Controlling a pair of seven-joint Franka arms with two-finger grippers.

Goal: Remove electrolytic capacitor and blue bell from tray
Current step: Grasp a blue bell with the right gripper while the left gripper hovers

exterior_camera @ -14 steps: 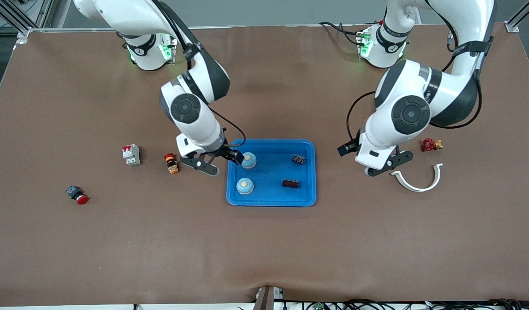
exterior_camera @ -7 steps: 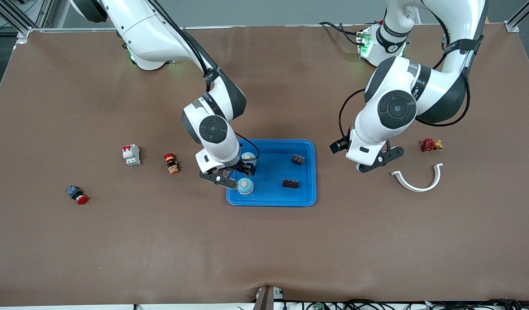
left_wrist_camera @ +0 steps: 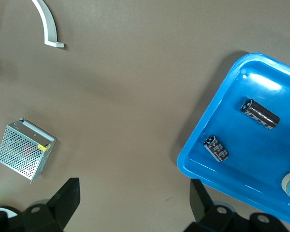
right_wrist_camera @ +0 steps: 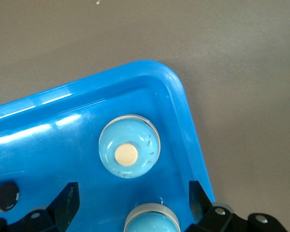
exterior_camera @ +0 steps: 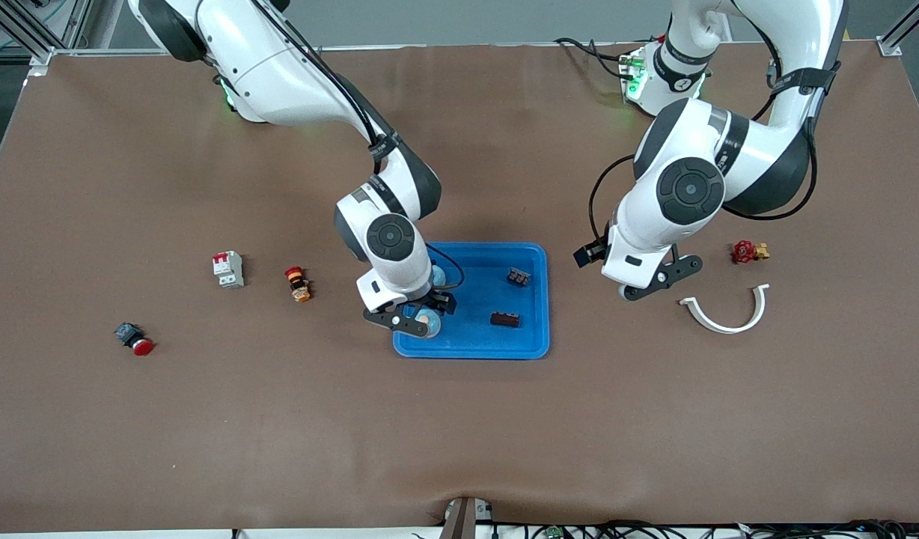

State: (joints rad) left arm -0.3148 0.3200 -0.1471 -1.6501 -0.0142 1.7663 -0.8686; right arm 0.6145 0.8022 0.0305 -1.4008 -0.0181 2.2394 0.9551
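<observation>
A blue tray (exterior_camera: pixel 530 346) holds two light-blue dome bells and two dark capacitors. My right gripper (exterior_camera: pixel 418 314) hangs open over the tray's right-arm end, above the bell (exterior_camera: pixel 429 323) nearer the front camera, holding nothing. The other bell (exterior_camera: pixel 438 275) is mostly hidden by that hand. In the right wrist view, one bell (right_wrist_camera: pixel 129 153) lies by the tray's corner (right_wrist_camera: pixel 170 75) and another bell (right_wrist_camera: pixel 151 220) shows between the open fingers (right_wrist_camera: pixel 70 195). The capacitors (exterior_camera: pixel 518 276) (exterior_camera: pixel 505 320) lie at the tray's left-arm end. My left gripper (exterior_camera: pixel 658 281) waits open over bare table beside the tray.
A white curved clip (exterior_camera: pixel 725 314) and a red valve (exterior_camera: pixel 749 251) lie toward the left arm's end. A white breaker (exterior_camera: pixel 227 269), an orange-red button (exterior_camera: pixel 297 283) and a red push button (exterior_camera: pixel 134 338) lie toward the right arm's end. A perforated metal box (left_wrist_camera: pixel 25 155) shows in the left wrist view.
My right gripper has moved from the tray's edge by the farther bell to over the nearer bell. The left arm shifted slightly toward the tray, then stopped. Both stayed open.
</observation>
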